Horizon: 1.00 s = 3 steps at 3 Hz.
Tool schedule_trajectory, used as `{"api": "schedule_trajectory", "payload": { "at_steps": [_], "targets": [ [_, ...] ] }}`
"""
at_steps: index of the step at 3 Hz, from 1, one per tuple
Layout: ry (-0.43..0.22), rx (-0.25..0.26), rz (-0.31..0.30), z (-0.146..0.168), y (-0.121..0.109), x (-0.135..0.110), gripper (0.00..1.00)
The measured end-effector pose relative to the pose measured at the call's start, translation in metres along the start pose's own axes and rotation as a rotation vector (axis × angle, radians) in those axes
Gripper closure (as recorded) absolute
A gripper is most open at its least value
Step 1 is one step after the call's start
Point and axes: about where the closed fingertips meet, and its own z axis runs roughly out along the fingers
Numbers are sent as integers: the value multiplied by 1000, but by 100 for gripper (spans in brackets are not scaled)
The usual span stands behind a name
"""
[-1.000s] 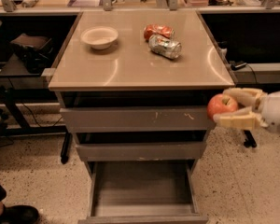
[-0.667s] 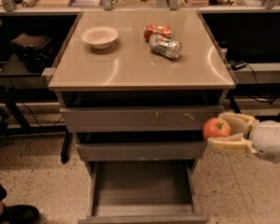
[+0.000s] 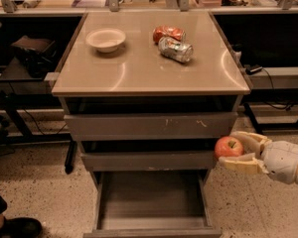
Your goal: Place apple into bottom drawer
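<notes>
My gripper (image 3: 240, 150) reaches in from the right edge, level with the middle drawer front. It is shut on the small red apple (image 3: 229, 147), held between its pale fingers (image 3: 249, 139). The apple hangs just right of the cabinet, above and to the right of the bottom drawer (image 3: 151, 200). That drawer is pulled open toward the camera and its grey floor is bare.
On the cabinet's tan top (image 3: 149, 66) stand a white bowl (image 3: 106, 39), a crushed red can (image 3: 169, 33) and a silver can (image 3: 175, 49). The two upper drawers (image 3: 149, 126) are shut. A shoe (image 3: 15, 227) shows at lower left. Dark shelves flank the cabinet.
My gripper has carried the apple downward and a little left, from beside the top drawer front to beside the middle drawer front.
</notes>
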Motion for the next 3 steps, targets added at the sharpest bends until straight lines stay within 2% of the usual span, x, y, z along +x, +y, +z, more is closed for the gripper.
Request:
{"api": "schedule_trajectory", "payload": {
  "at_steps": [1, 2, 3],
  "targets": [
    [10, 10, 52, 17, 8, 34, 100],
    [26, 35, 143, 51, 23, 97, 100],
    [34, 80, 230, 79, 26, 150, 100]
  ]
}}
